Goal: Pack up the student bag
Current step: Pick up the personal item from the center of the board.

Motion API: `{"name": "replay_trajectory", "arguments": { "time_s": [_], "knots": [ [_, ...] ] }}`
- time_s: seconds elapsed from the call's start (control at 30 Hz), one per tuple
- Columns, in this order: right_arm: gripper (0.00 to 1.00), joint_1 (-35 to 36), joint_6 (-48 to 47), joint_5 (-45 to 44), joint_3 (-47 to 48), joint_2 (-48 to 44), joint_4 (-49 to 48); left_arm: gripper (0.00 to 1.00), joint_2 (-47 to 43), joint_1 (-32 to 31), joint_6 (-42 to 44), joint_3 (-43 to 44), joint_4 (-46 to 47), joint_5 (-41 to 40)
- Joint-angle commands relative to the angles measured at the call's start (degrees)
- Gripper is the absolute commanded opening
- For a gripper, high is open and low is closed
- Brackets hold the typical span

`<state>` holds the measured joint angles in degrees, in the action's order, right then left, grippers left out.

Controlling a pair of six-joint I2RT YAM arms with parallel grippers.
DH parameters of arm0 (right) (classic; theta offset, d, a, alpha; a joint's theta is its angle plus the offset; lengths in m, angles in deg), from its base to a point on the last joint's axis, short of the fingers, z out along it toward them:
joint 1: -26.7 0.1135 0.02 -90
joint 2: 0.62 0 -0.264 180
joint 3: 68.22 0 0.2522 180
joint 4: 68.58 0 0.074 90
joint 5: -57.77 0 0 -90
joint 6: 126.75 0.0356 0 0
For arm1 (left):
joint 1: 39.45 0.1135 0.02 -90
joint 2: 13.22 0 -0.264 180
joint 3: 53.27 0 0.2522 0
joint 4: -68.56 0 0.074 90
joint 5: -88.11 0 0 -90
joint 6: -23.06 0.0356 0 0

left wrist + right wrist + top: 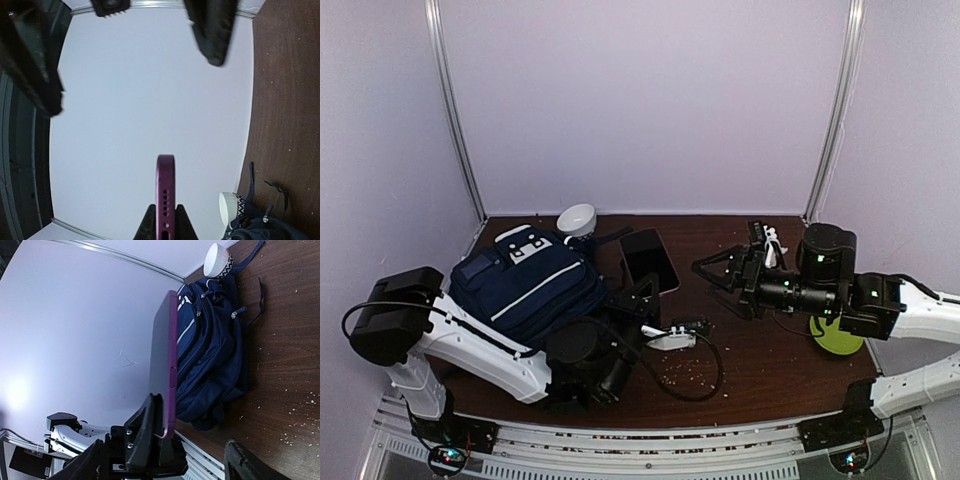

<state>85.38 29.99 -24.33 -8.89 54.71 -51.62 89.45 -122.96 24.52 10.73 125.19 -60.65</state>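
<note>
The navy student bag [525, 285] lies slumped at the table's [770, 370] nine o'clock. At the bag's three o'clock the left gripper [165, 209] is clamped tight on the edge of a purple-cased tablet [648, 258]. Off the tablet's three o'clock the right gripper [718, 280] hangs with jaws spread wide, nothing in them. A white bowl [577, 219] sits at the bag's one o'clock.

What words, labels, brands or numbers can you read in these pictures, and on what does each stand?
None can be read.
The student bag has white patches with no legible lettering.
The bowl bears a zigzag band, not letters.
The purple-cased tablet shows a dark, blank screen.
</note>
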Motion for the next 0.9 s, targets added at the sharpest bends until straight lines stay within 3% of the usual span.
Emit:
{"name": "replay_trajectory", "arguments": {
  "time_s": [0.0,0.1,0.33,0.5,0.87],
  "knots": [
    [0.78,-0.01,0.33,5.53,1.32,2.63,-6.00,0.00,-0.24,-1.17,8.07,1.93,17.68,-0.50],
    [0.75,-0.40,-0.59,4.94,1.81,3.71,-5.58,0.00,-0.91,-2.59,8.27,1.52,17.68,0.44],
    [0.62,-1.86,1.20,11.23,2.71,6.45,-15.08,0.00,-1.75,-4.42,8.46,0.36,17.68,1.45],
    [0.54,-1.87,1.91,14.03,4.49,9.74,-15.02,0.00,-1.80,-5.38,8.68,0.33,17.68,2.04],
    [0.36,-2.07,5.11,14.19,4.28,14.02,-21.37,0.00,-1.94,-7.42,9.87,1.05,17.64,2.41]
  ]
}}
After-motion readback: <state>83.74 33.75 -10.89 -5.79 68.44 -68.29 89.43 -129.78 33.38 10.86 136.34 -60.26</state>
